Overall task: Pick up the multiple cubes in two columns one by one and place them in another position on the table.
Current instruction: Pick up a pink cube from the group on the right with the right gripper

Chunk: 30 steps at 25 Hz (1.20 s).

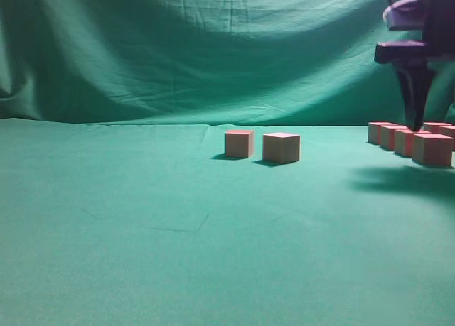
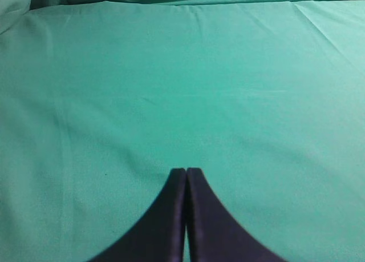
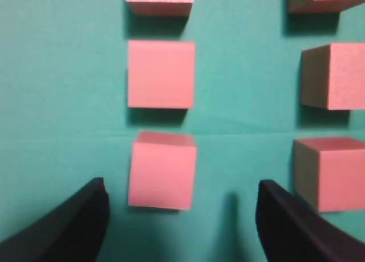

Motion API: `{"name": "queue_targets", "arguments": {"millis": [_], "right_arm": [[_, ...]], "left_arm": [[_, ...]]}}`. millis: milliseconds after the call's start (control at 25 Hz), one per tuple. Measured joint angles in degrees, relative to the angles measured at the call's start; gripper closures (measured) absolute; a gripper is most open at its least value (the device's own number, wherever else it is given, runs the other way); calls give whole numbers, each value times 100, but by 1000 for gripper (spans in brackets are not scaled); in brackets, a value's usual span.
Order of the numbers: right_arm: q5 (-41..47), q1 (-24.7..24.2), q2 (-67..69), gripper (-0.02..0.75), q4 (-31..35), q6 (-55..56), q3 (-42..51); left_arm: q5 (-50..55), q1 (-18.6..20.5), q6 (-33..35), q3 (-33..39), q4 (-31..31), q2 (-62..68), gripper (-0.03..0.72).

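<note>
Right gripper point(image 3: 179, 213) hangs over the cube columns at the far right of the table point(image 1: 142, 234), jaws spread wide and released, nothing between them. From the right wrist, the nearest cube point(image 3: 163, 170) of the left column sits just ahead of the gap between the two dark fingers point(image 3: 74, 225), a touch left of centre and slightly askew, touching neither finger. Beyond it, a second cube point(image 3: 161, 74) sits square, then a third point(image 3: 159, 0) cut off by the frame's top edge. The right column shows three more, the closest point(image 3: 333, 173) just beside the right finger, all partly cut by the frame's edge. Out in the exterior view, the columns point(image 1: 412, 140) bunch up under the dark gripper, while two cubes stand on their own mid-table: one point(image 1: 239, 143) on the left, another point(image 1: 281, 148) just beside it, apart with a narrow gap. Left gripper point(image 2: 186, 173) shows over bare green cloth, its fingertips pressed together, clenched on nothing, with no cube in that view.
</note>
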Motion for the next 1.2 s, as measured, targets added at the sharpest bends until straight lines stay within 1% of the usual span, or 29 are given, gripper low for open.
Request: {"name": "queue_targets", "arguments": {"millis": [320,560,720,760,800,960,1080,1200], "right_arm": [[-462,0,368,207,145,-51,0],[-497,0,552,207,180,-73,0],[-497,0,552,391,202,-73,0],[-497,0,552,452,202,-73,0],[-497,0,552,486,202,-73,0],[-273,0,539,477,202,-83,-60],[169,0,342,477,202,-171,-279],[708,132,-38,477,285,-477,-618]], "left_arm": [[0,0,0,0,0,0,688],[0,0,0,0,0,0,688],[0,0,0,0,0,0,688],[0,0,0,0,0,0,688],[0,0,0,0,0,0,688],[0,0,0,0,0,0,688],[0,0,0,0,0,0,688],[0,0,0,0,0,0,688]]}}
